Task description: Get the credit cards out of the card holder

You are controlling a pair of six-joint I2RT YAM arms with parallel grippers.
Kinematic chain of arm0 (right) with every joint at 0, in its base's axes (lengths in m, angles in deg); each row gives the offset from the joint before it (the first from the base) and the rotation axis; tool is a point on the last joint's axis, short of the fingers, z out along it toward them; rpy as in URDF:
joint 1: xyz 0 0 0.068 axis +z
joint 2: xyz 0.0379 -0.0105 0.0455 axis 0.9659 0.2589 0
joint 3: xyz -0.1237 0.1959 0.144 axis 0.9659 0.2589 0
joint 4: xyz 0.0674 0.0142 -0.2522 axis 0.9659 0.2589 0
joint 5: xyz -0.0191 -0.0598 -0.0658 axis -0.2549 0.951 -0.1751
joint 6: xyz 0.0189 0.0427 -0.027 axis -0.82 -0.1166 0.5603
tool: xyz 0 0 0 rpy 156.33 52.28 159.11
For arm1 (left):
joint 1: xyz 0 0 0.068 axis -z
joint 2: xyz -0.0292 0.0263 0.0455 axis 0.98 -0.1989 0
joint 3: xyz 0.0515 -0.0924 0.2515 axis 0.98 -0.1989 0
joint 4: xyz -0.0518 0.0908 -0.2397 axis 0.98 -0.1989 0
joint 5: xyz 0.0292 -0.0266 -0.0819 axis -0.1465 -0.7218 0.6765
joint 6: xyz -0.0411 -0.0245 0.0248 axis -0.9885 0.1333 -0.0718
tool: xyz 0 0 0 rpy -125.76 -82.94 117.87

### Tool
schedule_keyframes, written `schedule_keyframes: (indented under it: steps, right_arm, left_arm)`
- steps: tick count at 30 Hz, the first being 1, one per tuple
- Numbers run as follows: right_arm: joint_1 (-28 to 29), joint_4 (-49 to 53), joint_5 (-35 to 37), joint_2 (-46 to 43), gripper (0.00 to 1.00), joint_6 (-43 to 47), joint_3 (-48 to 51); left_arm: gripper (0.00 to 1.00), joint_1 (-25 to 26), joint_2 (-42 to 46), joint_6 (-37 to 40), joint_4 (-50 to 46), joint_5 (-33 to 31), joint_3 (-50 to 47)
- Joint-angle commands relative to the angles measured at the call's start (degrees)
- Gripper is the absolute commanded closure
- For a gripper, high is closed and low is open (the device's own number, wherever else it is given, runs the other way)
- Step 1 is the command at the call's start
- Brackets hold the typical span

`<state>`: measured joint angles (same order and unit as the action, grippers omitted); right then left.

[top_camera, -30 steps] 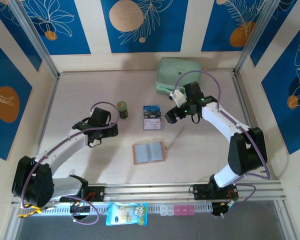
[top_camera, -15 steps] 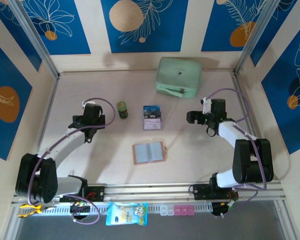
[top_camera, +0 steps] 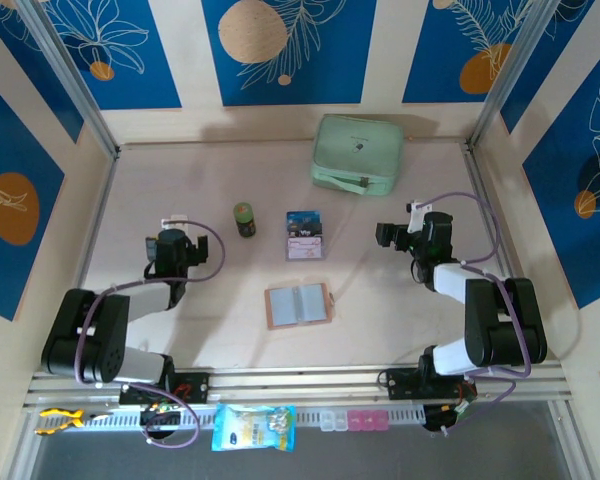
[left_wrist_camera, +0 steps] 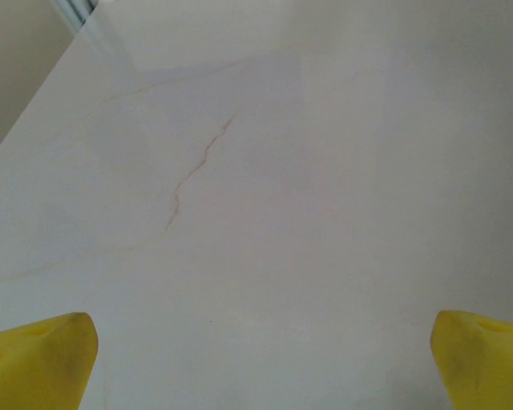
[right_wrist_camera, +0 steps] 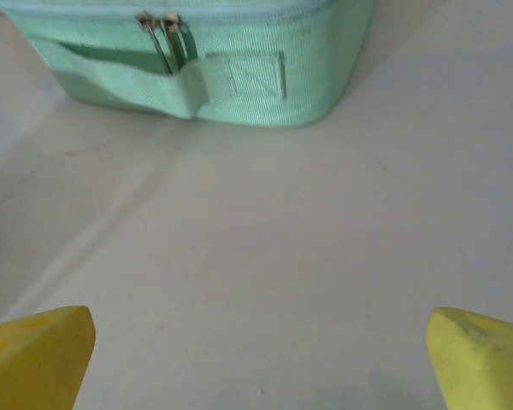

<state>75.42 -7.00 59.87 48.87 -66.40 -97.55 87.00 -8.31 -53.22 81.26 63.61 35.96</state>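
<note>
Both arms have pulled back from the middle. The left gripper (left_wrist_camera: 261,357) and the right gripper (right_wrist_camera: 258,357) are spread wide, holding nothing. The card holder (top_camera: 298,305) lies open mid-table. The credit cards (top_camera: 303,224) sit at its twelve o'clock, and the mint-green case (top_camera: 357,153) is at one o'clock.

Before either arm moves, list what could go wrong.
The right gripper points at the mint-green case; driving forward could shove it.
The small bottle stands near the credit cards; a reach by the left gripper could topple it.
The card holder lies open and loose; it may slide.
</note>
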Motion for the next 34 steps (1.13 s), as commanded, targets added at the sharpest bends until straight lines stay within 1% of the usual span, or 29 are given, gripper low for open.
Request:
schedule_keyframes:
  steps: [1,3,6,7,10,11,14,34]
  right_arm:
    - [0.54,-10.15,0.36,2.08,0.01,1.26,1.83]
    - [0.49,-12.02,0.63,3.15,0.01,1.12,2.44]
    - [-0.36,-15.50,-1.42,5.22,0.01,0.87,3.52]
    - [-0.57,-16.37,-1.23,5.34,0.01,0.50,3.96]
    - [-0.52,-15.64,-1.02,5.33,0.01,0.49,3.63]
    - [-0.51,-15.80,-1.03,5.34,0.01,0.42,3.62]
    - [-0.58,-15.73,-1.03,5.36,0.01,0.42,3.62]
    - [-0.51,-15.87,-1.09,5.26,0.01,0.39,3.76]
  left_arm:
    - [0.01,-1.64,-2.56,1.82,15.20,4.65,-1.65]
    - [0.01,-1.86,-5.22,1.41,18.82,4.89,-2.47]
    - [0.01,-2.01,-9.64,2.85,26.39,8.15,-4.10]
    - [0.01,-2.01,-9.47,3.06,27.33,8.75,-4.62]
    - [0.01,-1.99,-9.45,3.17,24.62,8.85,-3.14]
    - [0.00,-2.04,-9.07,2.86,21.06,8.85,-1.85]
    - [0.00,-2.49,-9.18,2.37,20.54,9.61,-1.63]
    - [0.00,-2.49,-9.14,2.70,21.50,9.64,-2.02]
